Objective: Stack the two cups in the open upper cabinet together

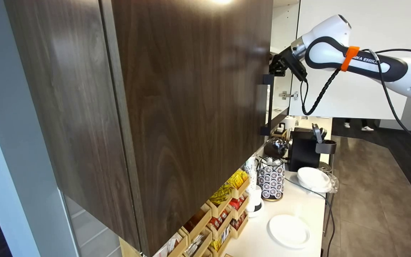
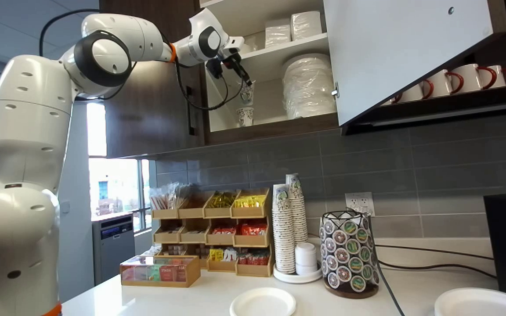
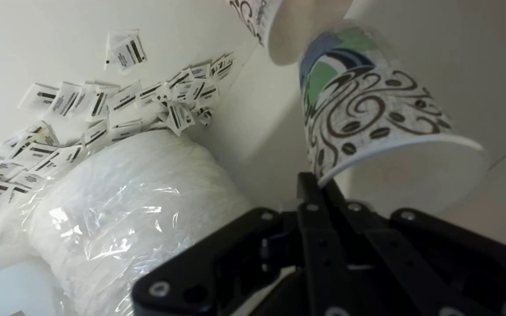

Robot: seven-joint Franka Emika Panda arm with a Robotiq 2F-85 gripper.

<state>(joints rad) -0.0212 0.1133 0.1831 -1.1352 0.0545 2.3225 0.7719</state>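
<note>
The upper cabinet [image 1: 191, 107] has dark brown panels, and its white inside stands open in an exterior view [image 2: 275, 127]. My gripper [image 3: 321, 182] is shut on the rim wall of a patterned paper cup [image 3: 367, 101]. In an exterior view my gripper [image 2: 248, 82] holds this cup [image 2: 247, 94] inside the cabinet, above the lower patterned cup [image 2: 245, 117], which stands upright on the cabinet floor. The lower cup [image 3: 253, 17] is partly cut off at the top of the wrist view. In an exterior view my gripper [image 1: 278, 67] is at the cabinet opening; both cups are hidden there.
A plastic-wrapped stack of plates [image 2: 308, 87] stands beside the cups; it also fills the left of the wrist view [image 3: 139, 197]. Many paper packets [image 3: 123, 96] lie in front of and beside it. A shelf [image 2: 288, 46] is above. The open white door [image 2: 402, 52] swings outward.
</note>
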